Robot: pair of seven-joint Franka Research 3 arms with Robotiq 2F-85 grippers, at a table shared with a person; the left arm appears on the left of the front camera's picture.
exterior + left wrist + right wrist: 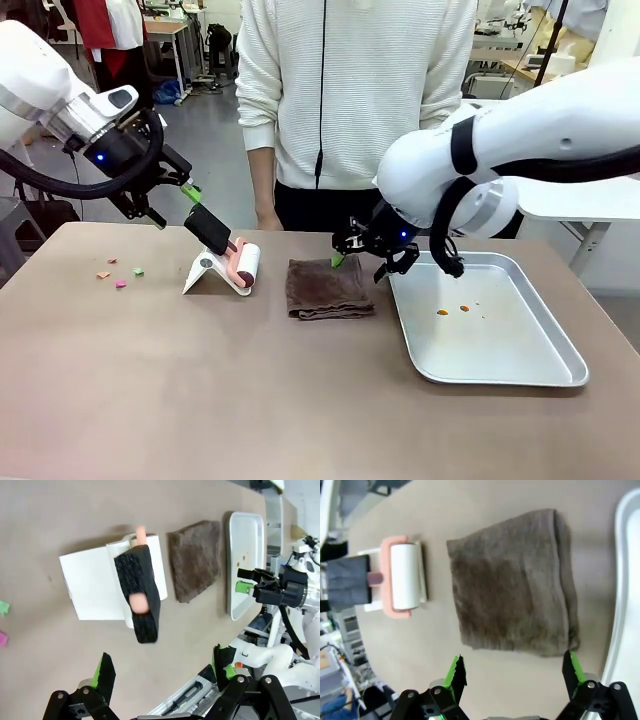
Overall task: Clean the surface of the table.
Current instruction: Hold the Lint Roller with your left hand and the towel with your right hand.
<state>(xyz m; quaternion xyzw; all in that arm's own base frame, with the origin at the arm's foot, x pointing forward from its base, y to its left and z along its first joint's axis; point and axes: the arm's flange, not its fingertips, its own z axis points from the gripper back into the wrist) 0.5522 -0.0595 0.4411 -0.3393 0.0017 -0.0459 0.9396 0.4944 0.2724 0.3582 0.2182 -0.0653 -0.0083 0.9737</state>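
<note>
The taupe-brown table carries a folded brown cloth near its middle. My right gripper hovers open just above the cloth's far right edge; in the right wrist view its green fingertips straddle the near edge of the cloth. A lint roller with a pink frame, a white roll and a black handle leans in a white stand. My left gripper is open in the air, up and to the left of that handle, holding nothing. Small pink and green scraps lie at the left.
A shiny steel tray with a few orange spots stands right of the cloth, close under my right arm. A person in a white sweater stands at the far edge, one hand hanging behind the roller.
</note>
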